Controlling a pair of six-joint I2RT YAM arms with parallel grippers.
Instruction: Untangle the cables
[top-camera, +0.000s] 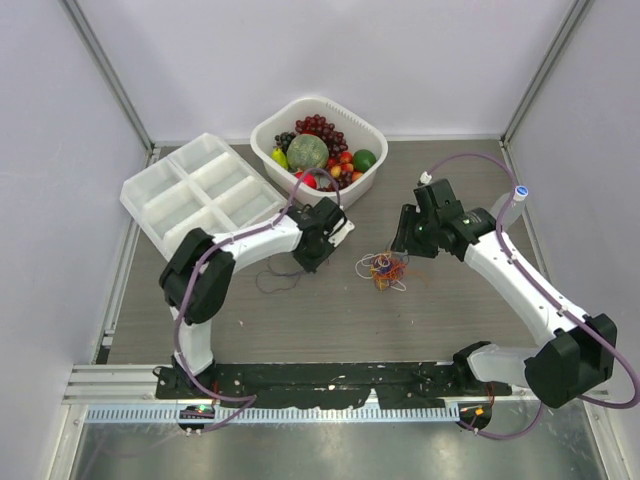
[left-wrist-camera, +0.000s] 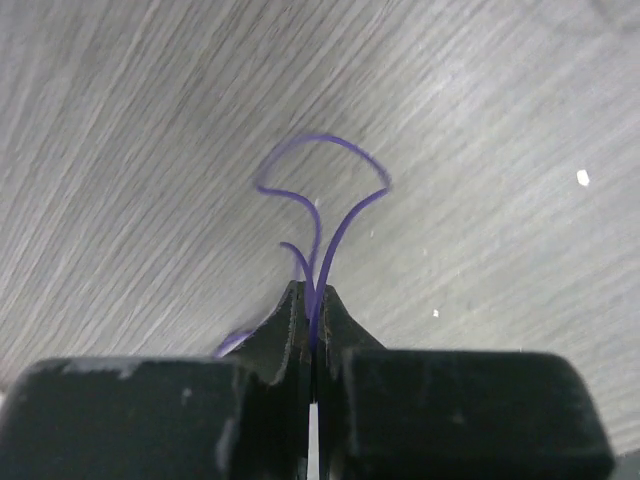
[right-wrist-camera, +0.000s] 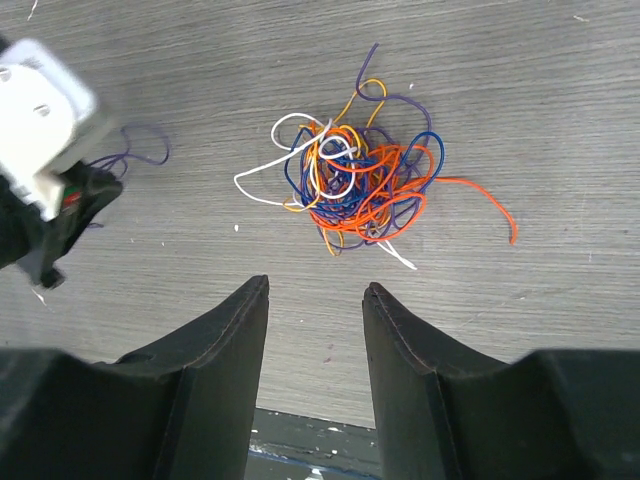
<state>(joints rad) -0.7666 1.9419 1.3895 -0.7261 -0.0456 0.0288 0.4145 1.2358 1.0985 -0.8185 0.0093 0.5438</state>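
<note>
The cables (top-camera: 385, 268) lie as a small tangle of orange, yellow, blue, white and purple wires on the grey table, mid-right. In the right wrist view the tangle (right-wrist-camera: 358, 180) is ahead of my right gripper (right-wrist-camera: 316, 288), which is open with nothing between its fingers. One purple cable (left-wrist-camera: 325, 190) lies apart on the left and loops up from my left gripper (left-wrist-camera: 313, 290), whose jaws are shut on it. In the top view that purple cable (top-camera: 278, 281) trails left of the left gripper (top-camera: 310, 258). The right gripper (top-camera: 408, 238) hovers just right of the tangle.
A white basket (top-camera: 375, 135) of fruit stands at the back centre. A white compartment tray (top-camera: 135, 200) sits at the back left. The left arm's wrist (right-wrist-camera: 50, 190) shows at the left of the right wrist view. Enclosure walls ring the table.
</note>
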